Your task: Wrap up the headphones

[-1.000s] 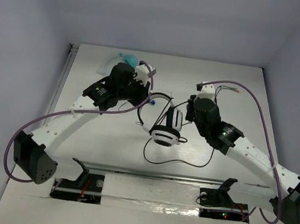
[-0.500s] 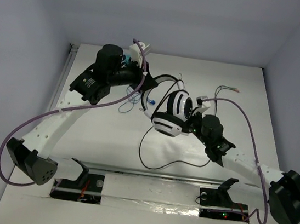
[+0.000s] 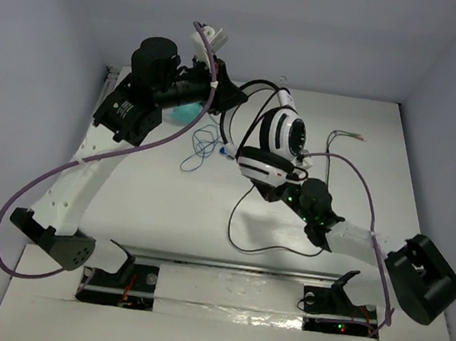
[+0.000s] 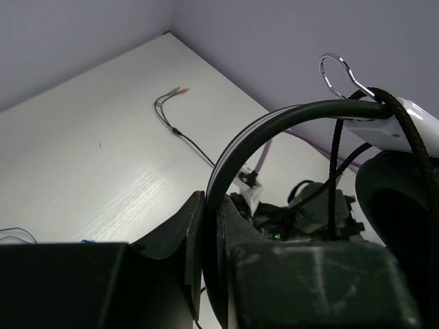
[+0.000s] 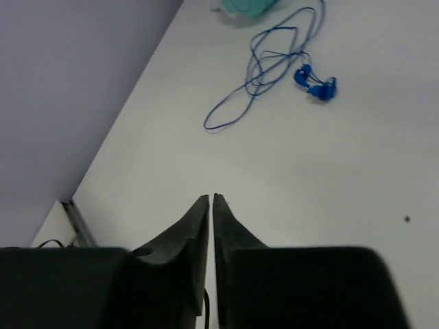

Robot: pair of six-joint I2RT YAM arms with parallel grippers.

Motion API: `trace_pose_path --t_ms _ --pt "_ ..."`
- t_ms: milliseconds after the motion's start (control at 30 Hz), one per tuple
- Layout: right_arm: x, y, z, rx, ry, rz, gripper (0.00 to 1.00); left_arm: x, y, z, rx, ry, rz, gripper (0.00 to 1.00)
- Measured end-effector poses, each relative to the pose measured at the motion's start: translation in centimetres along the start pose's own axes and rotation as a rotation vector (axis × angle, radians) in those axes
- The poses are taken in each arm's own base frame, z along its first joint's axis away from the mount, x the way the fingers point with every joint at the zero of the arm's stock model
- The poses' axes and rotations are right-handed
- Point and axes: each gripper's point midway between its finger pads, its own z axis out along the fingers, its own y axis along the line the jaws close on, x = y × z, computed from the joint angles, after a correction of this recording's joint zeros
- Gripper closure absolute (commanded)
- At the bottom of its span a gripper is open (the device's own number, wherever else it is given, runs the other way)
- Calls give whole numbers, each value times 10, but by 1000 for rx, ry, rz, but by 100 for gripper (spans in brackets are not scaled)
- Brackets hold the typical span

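The black-and-white headphones (image 3: 278,139) hang in the air above the table's middle, earcups tilted. My left gripper (image 3: 235,104) is shut on their black headband (image 4: 274,130), which runs down between its jaws (image 4: 209,205). One white earcup arm and black pad (image 4: 401,185) show at the right of the left wrist view. The thin black cable (image 3: 234,222) drops from the earcups and loops over the table. My right gripper (image 3: 279,196) sits low beneath the earcups, jaws (image 5: 210,199) nearly touching, with a thin black cable strand (image 5: 206,308) between them near their base.
Blue-wired earbuds (image 3: 202,146) (image 5: 315,86) lie left of the headphones, with teal headphones (image 3: 187,113) (image 5: 247,5) behind them under my left arm. A loose lead with green and red plugs (image 3: 346,136) (image 4: 171,92) lies at the back right. A metal rail (image 3: 232,265) crosses the near edge.
My left arm has lifted the headphones up and toward the back right. My right arm has swung down and nearer, under the earcups, and its jaws opened briefly and closed again.
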Motion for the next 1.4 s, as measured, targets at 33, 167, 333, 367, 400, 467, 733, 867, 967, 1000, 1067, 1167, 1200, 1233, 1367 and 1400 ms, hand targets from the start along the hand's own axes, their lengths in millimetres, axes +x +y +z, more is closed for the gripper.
trace_pose_path --t_ms 33,167,333,367,400,467,733,867,967,1000,1067,1167,1200,1233,1367,1400 --pt "0 -3 -6 23 -5 16 100 -2 2 2 -8 -3 -2 100" --pt "-23 -6 -27 105 -84 69 100 -5 15 10 -66 -7 -31 100" --pt "-55 11 -62 88 -191 85 57 -6 29 20 -119 -9 -71 100" --pt "-56 16 -66 71 -194 81 51 -6 32 22 -128 -10 -79 100" --pt "-56 18 -68 57 -192 80 46 -7 33 23 -135 -11 -85 100" --pt "-49 20 -70 31 -175 83 36 -8 36 25 -149 -13 -96 100" --pt "35 -25 -48 118 63 141 33 -24 38 24 -179 -58 -114 100" --pt "64 -43 -27 143 134 161 33 -29 38 22 -193 -75 -125 100" --pt "71 -48 -7 143 136 162 34 -30 38 22 -196 -80 -132 100" --pt "73 -49 1 139 133 161 34 -30 38 22 -195 -80 -136 100" --pt "76 -53 14 132 123 164 36 -30 38 22 -196 -80 -138 100" --pt "85 -60 27 129 125 182 41 -31 38 21 -197 -81 -138 100" --pt "88 -61 31 124 125 190 42 -31 38 21 -198 -81 -138 100" --pt "91 -61 34 119 130 198 45 -31 39 21 -201 -82 -138 100" --pt "105 -47 40 73 150 216 78 -32 45 22 -231 -91 -139 100" --pt "109 -42 40 59 159 217 85 -32 48 22 -246 -95 -140 100"
